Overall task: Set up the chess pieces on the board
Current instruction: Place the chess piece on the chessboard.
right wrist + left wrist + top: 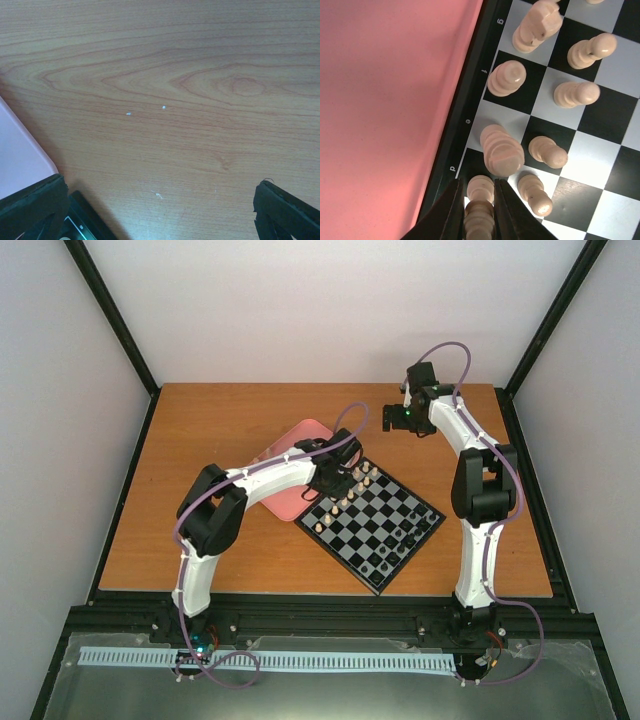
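**Wooden tabletop carries a chessboard and a pink tray**

The flat orange-brown wood-grain tabletop (200, 530) is bordered by a black metal frame (120, 508) along its left, right and near edges. Two things lie directly on it. A square chessboard of black and light grey checks with a thin black border (385, 515) sits right of centre, turned so that one corner points toward the near edge. A pale pink rounded plastic tray (300, 438) lies just behind and to the left of it. The tray's long side runs along the chessboard's far-left border and seems to touch it. In the right wrist view, a few tiny white specks (163, 107) dot the bare wood near the tray's corner.
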### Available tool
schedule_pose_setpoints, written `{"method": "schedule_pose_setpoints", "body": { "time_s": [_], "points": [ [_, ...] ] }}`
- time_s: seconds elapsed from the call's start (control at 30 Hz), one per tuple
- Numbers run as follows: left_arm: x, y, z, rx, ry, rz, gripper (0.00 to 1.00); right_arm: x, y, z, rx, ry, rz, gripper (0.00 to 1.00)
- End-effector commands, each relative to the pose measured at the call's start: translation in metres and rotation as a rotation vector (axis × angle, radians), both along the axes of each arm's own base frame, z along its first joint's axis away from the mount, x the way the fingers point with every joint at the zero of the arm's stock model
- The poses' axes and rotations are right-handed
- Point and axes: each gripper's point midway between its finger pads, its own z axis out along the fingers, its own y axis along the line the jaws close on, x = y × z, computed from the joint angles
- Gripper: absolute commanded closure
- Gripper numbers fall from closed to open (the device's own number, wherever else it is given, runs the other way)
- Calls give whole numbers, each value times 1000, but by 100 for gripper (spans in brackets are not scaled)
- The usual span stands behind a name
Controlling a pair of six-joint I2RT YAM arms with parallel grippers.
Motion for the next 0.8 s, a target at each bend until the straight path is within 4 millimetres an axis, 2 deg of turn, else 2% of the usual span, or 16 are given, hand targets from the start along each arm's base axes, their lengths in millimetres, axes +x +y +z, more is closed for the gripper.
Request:
{"method": "schedule_pose_setpoints", "body": {
  "time_s": [0.0,0.33,0.6,0.77],
  "points": [
    [10,-7,2,-2,-34,-13,88,7,-4,8,-5,-29,-10,0],
    [9,-2,-8,14,-32,-5,78,7,-3,8,2,-26,-7,0],
    [9,0,-2,14,-44,-7,67,6,-2,7,4,-24,-3,0],
    [11,2,14,15,-71,-5,56,6,-2,7,7,-24,-1,0]
  ]
}}
